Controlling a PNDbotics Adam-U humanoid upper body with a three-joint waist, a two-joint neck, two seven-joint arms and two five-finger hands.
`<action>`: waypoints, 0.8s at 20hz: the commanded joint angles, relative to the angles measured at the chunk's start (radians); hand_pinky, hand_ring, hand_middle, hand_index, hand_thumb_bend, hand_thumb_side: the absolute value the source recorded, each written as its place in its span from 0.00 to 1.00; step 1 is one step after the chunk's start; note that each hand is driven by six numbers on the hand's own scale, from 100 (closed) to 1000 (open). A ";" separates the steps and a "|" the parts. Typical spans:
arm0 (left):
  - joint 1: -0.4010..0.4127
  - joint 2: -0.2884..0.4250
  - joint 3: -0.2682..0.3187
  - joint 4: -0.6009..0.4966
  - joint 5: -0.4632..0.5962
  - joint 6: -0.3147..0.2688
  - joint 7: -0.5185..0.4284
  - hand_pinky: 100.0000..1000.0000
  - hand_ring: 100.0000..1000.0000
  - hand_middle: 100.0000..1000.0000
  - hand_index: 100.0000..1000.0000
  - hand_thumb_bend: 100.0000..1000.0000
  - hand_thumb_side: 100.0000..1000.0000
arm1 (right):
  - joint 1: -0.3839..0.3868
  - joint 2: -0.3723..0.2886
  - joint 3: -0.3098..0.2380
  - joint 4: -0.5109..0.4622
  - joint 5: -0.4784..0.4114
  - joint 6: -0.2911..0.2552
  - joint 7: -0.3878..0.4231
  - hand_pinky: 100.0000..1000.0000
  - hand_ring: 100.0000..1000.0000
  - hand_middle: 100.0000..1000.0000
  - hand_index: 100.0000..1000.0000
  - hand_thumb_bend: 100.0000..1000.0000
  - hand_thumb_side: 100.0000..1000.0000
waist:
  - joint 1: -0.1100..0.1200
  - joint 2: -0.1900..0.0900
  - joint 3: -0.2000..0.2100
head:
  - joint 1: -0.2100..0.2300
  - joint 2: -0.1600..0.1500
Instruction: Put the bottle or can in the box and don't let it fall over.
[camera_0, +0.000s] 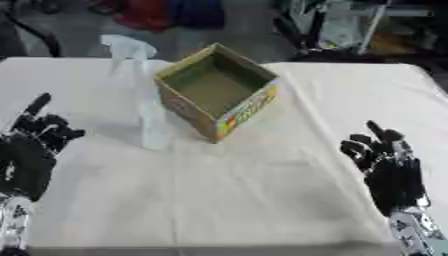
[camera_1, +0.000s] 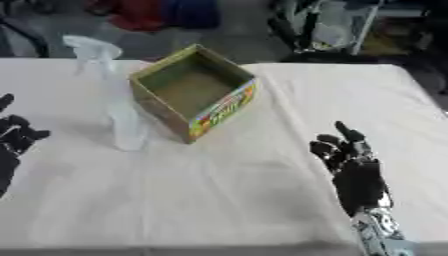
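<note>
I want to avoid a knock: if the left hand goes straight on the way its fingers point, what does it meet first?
Probably nothing: the left hand points up the cloth, left of the spray bottle, toward the table's far edge. Depth is uncertain.

Clear spray bottle (camera_0: 147, 100) upright on table, just left of open, empty cardboard box (camera_0: 218, 90)

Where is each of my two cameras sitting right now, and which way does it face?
Left eye view: in the head, looking down at the white-clothed table, the clear spray bottle upright beside the open cardboard box; the left hand and right hand show, open.
Right eye view: same head, set slightly rightward; the left hand is partly cut off at the edge.
Shared: bottle, box, table, both hands.
</note>
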 joint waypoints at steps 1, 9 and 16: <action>-0.007 0.015 -0.003 -0.011 -0.001 -0.002 -0.005 0.61 0.37 0.38 0.92 0.38 1.00 | -0.014 -0.013 0.002 -0.023 0.009 0.000 -0.001 0.84 0.69 0.61 0.96 0.00 0.76 | 0.004 -0.010 -0.001 | 0.003 -0.002; -0.012 0.012 -0.015 0.000 0.033 0.008 -0.015 0.59 0.36 0.36 0.92 0.40 1.00 | -0.016 -0.015 -0.003 -0.023 0.010 -0.003 -0.004 0.84 0.69 0.61 0.96 0.00 0.75 | 0.004 -0.010 -0.002 | -0.004 -0.002; -0.075 0.021 -0.082 0.076 0.260 0.068 -0.064 0.52 0.22 0.23 0.93 0.49 0.98 | -0.016 -0.015 0.001 -0.021 0.010 -0.001 -0.002 0.84 0.69 0.61 0.96 0.00 0.76 | 0.004 -0.012 -0.009 | -0.011 -0.002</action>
